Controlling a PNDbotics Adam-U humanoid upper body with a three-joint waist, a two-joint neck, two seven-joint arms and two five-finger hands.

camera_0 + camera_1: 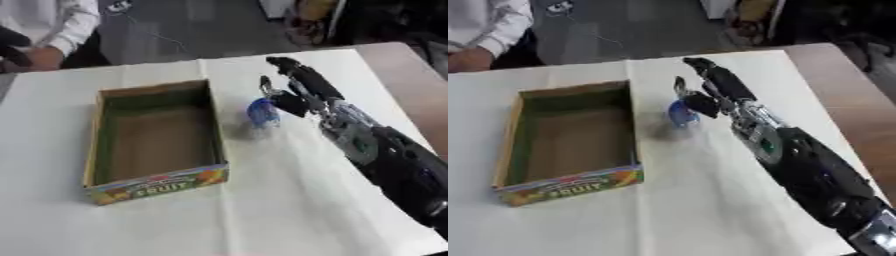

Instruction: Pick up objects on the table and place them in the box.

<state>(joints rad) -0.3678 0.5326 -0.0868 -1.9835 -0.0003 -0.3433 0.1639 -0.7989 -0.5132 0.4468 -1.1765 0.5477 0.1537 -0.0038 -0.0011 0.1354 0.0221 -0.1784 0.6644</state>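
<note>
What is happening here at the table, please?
The robot's right hand is at a small blue object on the white table, just right of the cardboard box. The thumb and fingers are open above the object, and they do not pinch it yet. The box looks empty inside, so nothing has been placed yet. The left hand is not in view.

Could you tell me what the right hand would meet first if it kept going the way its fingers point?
Likely nothing: the right hand points toward the table's far edge, past the blue object beside it.
</note>
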